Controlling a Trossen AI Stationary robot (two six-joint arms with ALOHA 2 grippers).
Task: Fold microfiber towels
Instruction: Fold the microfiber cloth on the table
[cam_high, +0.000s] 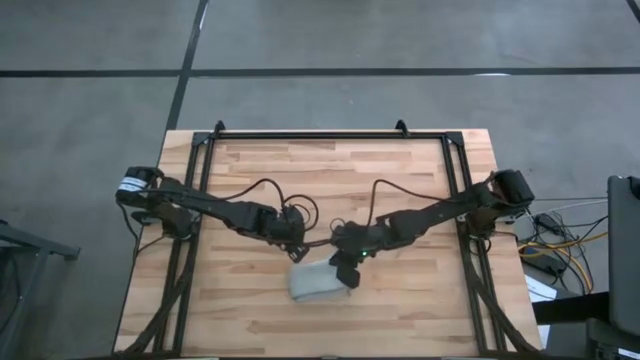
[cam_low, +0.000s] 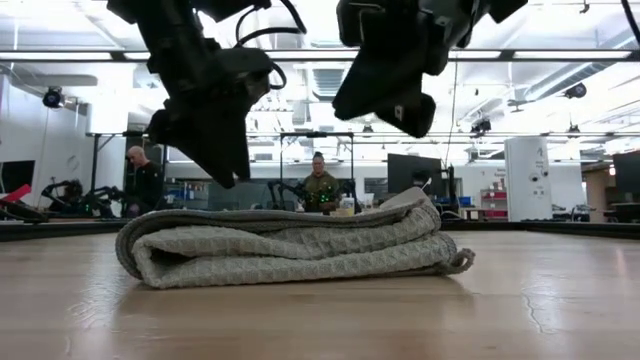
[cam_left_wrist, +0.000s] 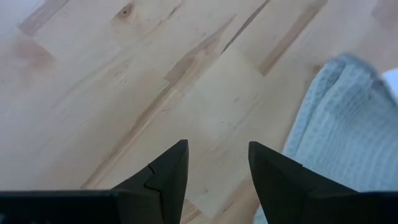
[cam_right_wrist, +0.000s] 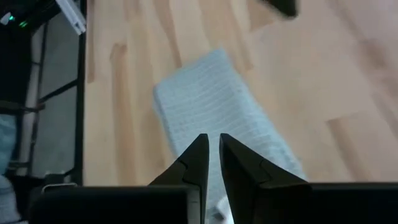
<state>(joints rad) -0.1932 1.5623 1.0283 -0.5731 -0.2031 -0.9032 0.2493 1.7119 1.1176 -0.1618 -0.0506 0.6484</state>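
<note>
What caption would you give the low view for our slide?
Folded towel lies on the table; both grippers, left and right, hang above it, holding nothing.

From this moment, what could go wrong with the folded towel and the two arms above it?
1. The towel lies folded in loose layers, its upper edge lifted at one end; it might spring open if left unpressed.
2. The right gripper, jaws nearly shut and empty, hangs directly over the towel; moving low, it might catch the top layer and drag it.
3. The left gripper, jaws open, hovers over bare table beside the towel; both arms are close and might collide.
</note>
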